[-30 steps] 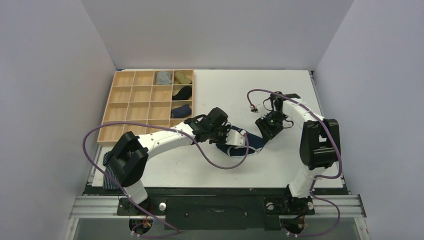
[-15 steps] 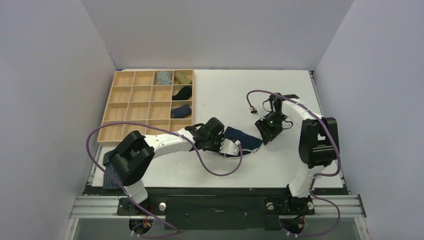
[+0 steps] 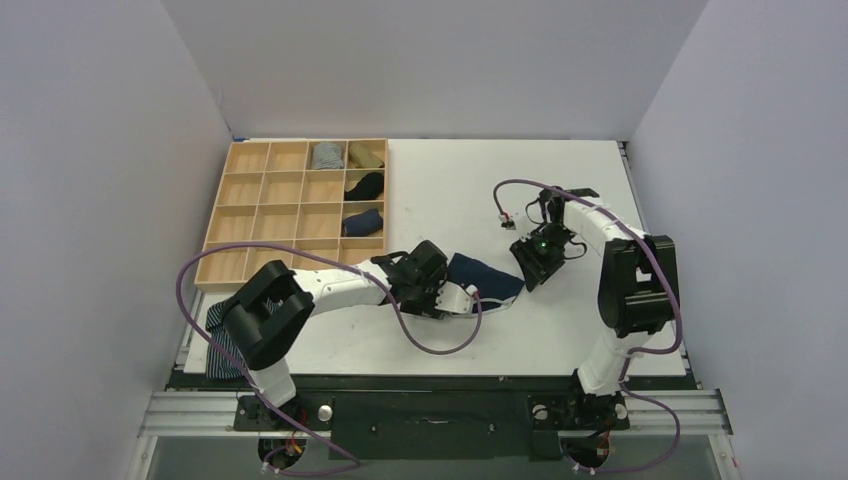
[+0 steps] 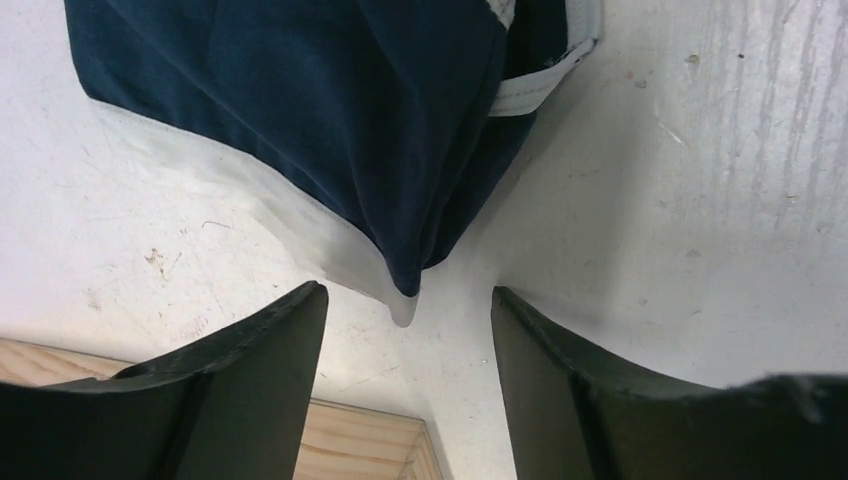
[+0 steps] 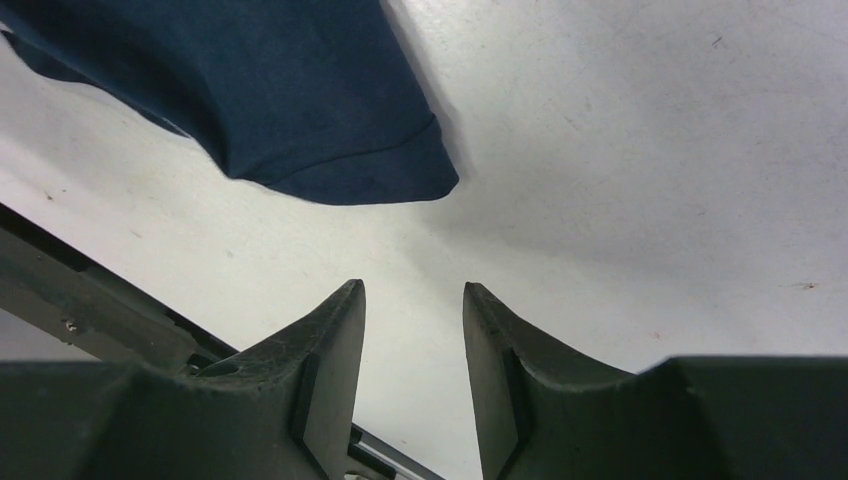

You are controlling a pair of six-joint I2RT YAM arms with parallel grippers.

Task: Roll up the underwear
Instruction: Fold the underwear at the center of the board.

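Navy underwear [image 3: 487, 277] lies bunched on the table [image 3: 570, 180], near-right of the wooden tray [image 3: 301, 203], between the wide-spread, empty left gripper [image 4: 408, 300] and the narrowly parted, empty right gripper [image 5: 413, 292].

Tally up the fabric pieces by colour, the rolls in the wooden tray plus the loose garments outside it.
grey roll: 1
olive roll: 1
black roll: 1
navy roll: 1
navy underwear: 1
striped garment: 1
Total: 6
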